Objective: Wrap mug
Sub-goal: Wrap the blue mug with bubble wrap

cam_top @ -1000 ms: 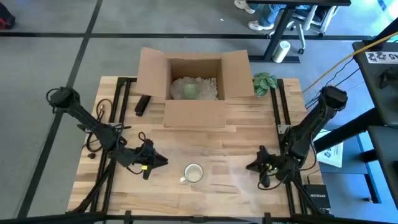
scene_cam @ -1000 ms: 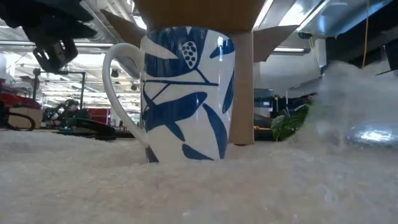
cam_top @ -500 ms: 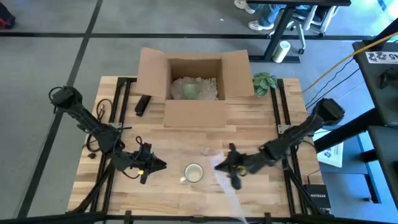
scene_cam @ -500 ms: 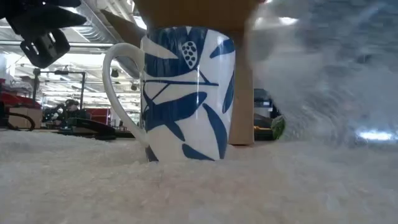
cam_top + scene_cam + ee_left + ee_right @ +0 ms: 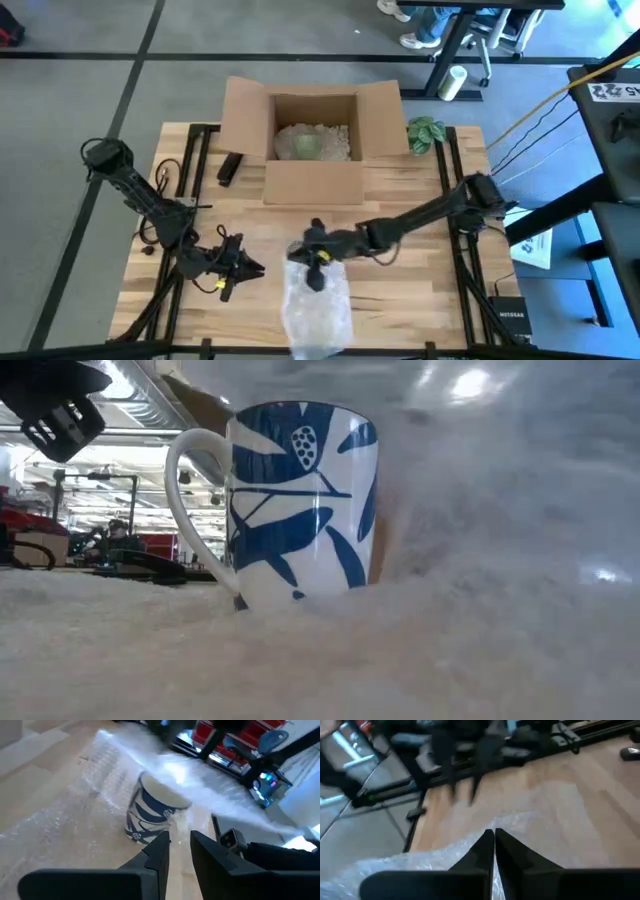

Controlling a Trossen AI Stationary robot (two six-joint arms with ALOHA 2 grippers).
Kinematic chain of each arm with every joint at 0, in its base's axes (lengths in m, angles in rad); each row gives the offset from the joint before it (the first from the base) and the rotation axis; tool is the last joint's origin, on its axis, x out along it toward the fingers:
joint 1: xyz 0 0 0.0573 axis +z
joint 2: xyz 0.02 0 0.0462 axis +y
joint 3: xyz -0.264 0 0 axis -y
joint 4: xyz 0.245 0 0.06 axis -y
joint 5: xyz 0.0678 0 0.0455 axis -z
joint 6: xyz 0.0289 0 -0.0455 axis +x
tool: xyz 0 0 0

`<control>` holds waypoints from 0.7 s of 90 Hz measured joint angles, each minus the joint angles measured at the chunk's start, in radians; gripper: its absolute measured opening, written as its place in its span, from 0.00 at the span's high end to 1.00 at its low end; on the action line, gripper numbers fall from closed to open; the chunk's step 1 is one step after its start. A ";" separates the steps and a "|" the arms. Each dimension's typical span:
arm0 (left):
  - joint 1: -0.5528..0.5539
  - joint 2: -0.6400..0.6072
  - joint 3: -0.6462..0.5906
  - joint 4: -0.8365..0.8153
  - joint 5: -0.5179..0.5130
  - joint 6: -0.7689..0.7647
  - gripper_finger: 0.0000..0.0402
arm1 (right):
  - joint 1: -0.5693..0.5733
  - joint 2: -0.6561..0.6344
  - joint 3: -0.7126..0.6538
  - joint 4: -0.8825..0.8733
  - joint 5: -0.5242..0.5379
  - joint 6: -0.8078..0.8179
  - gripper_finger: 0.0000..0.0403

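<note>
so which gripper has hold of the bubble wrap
The right gripper, shut on the bubble wrap and stretched over the mug. The left gripper waits beside it, slightly open, holding nothing.

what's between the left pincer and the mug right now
Nothing solid. In the left wrist view the left pincer points straight at the blue-and-white mug over bare table. The only thing near is the bubble wrap, which the right pincer holds draped over the mug's top and far side.

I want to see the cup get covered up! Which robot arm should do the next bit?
Probably the right. Its gripper, jaws shut on the bubble wrap, is over the mug, ready to fold the sheet across. The left gripper waits beside the mug, holding nothing.
</note>
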 joint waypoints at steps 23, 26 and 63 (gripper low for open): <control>-0.051 -0.060 0.000 -0.162 -0.001 -0.022 0.85 | -0.055 0.087 0.060 -0.006 -0.072 0.058 1.00; -0.054 -0.076 0.000 -0.190 -0.011 -0.025 0.85 | -0.058 0.089 0.063 -0.003 -0.092 0.058 1.00; -0.059 -0.279 0.000 -0.421 -0.033 0.030 0.85 | -0.057 0.089 0.063 0.040 -0.104 0.066 0.69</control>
